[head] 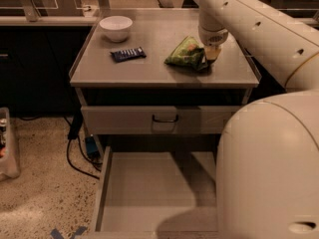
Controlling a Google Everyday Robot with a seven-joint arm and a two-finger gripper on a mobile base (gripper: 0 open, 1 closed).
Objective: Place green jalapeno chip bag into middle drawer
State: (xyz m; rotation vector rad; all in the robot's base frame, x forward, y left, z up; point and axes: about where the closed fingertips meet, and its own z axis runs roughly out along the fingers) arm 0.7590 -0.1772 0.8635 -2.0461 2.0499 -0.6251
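The green jalapeno chip bag (185, 54) lies on the grey cabinet top (149, 71), right of middle. My gripper (211, 54) hangs from the white arm and is down at the bag's right end, touching or just over it. The middle drawer (144, 193) is pulled wide open below the cabinet, with a bare flat floor and low side walls. My arm's large white body covers the drawer's right part.
A white bowl (116, 27) and a dark blue snack bar wrapper (128, 54) sit on the cabinet top at the left. A shut grey drawer with a black loop handle (165, 119) is above the open one. Cables (79, 151) and a plastic bin (7, 143) are on the floor at left.
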